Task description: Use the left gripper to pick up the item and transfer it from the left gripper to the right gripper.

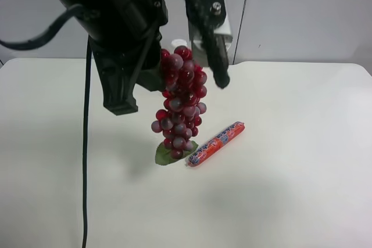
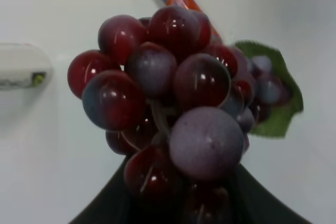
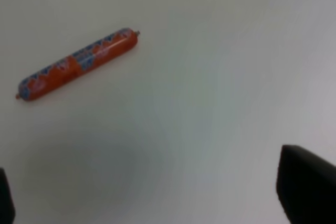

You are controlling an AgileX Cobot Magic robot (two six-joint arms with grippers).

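The item, a bunch of dark red-purple grapes point(image 1: 181, 103) with a green leaf point(image 1: 165, 154) at its lower end, hangs upright over the white table point(image 1: 290, 201). My left gripper point(image 1: 157, 75), on the arm with the looping cable, is shut on the top of the bunch. In the left wrist view the grapes point(image 2: 173, 93) fill the frame above the black jaws of the left gripper point(image 2: 184, 205). My right gripper point(image 3: 155, 195) stands open, its fingers point(image 3: 307, 187) wide apart with only table between them. Its fingers are out of the exterior view.
A red-blue sausage-shaped pack point(image 1: 216, 143) lies on the table just beside the bunch's lower end, and is seen in the right wrist view as well point(image 3: 79, 62). A white bottle point(image 2: 21, 66) lies beyond the grapes. A black cable point(image 1: 86, 155) hangs down at the exterior view's left.
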